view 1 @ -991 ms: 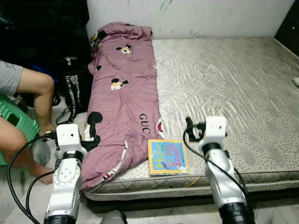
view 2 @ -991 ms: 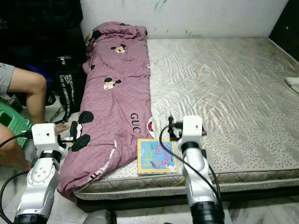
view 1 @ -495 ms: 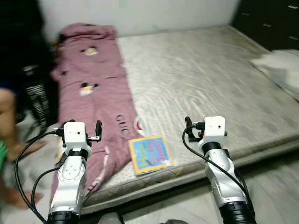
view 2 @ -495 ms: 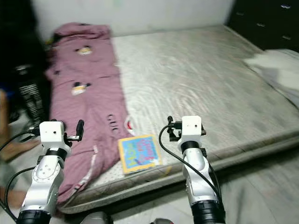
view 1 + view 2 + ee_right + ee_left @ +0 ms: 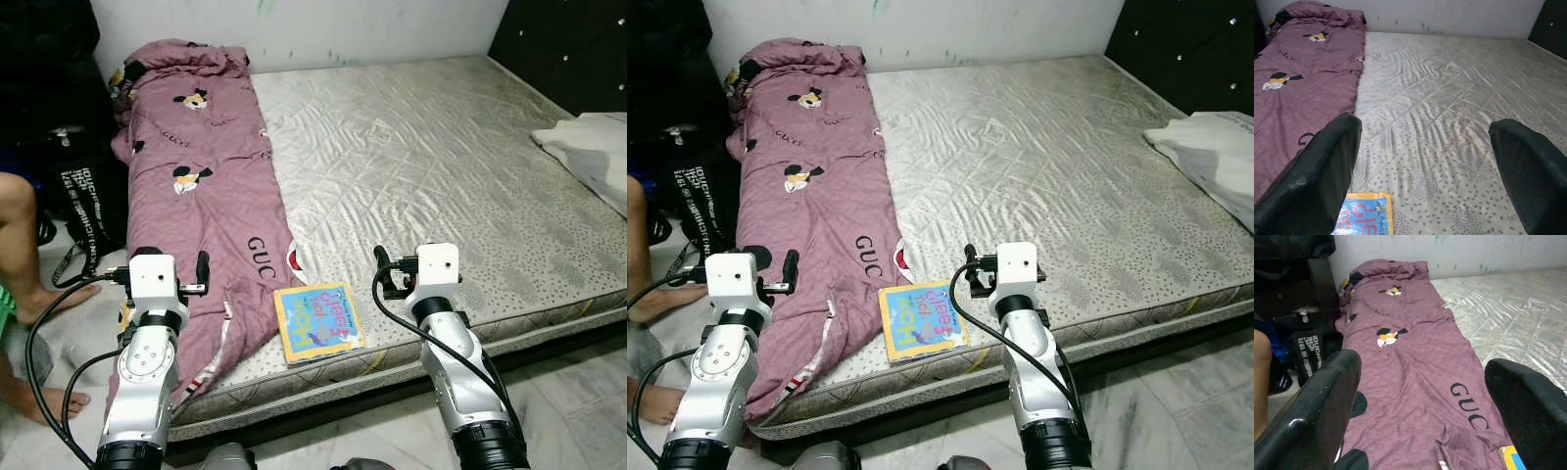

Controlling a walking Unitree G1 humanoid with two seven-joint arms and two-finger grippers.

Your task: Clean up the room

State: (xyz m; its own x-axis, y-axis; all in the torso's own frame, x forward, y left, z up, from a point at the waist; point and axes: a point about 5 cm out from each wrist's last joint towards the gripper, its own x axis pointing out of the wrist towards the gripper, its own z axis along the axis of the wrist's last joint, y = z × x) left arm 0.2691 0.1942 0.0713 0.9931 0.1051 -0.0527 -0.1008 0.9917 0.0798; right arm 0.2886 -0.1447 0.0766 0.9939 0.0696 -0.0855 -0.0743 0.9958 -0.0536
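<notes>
A bare quilted mattress [image 5: 441, 166] lies on a low dark base against a white wall. Along its left side stretches a purple quilt [image 5: 201, 196] printed with cartoon mice and lettering, bunched at the far end and spilling over the near left corner. Just right of the quilt's near end, at the near edge of the mattress, lies a colourful children's book [image 5: 318, 321], flat, its left edge touching or just under the quilt's hem. At the far right edge of the mattress sits a white folded cloth [image 5: 593, 152].

The left tool [image 5: 1420, 401] is raised over the near left part of the quilt, its two black fingers [image 5: 1312, 406] well apart and holding nothing. The right tool [image 5: 1425, 166] hangs over the near edge of the mattress, just right of the book, its fingers [image 5: 1317, 171] likewise spread wide and empty.

On the left, beside the mattress, stands a black bag [image 5: 88, 191] with white lettering, and a person's bare legs [image 5: 24, 245] rest on the floor near it. The floor [image 5: 578, 392] to the right is pale tile.
</notes>
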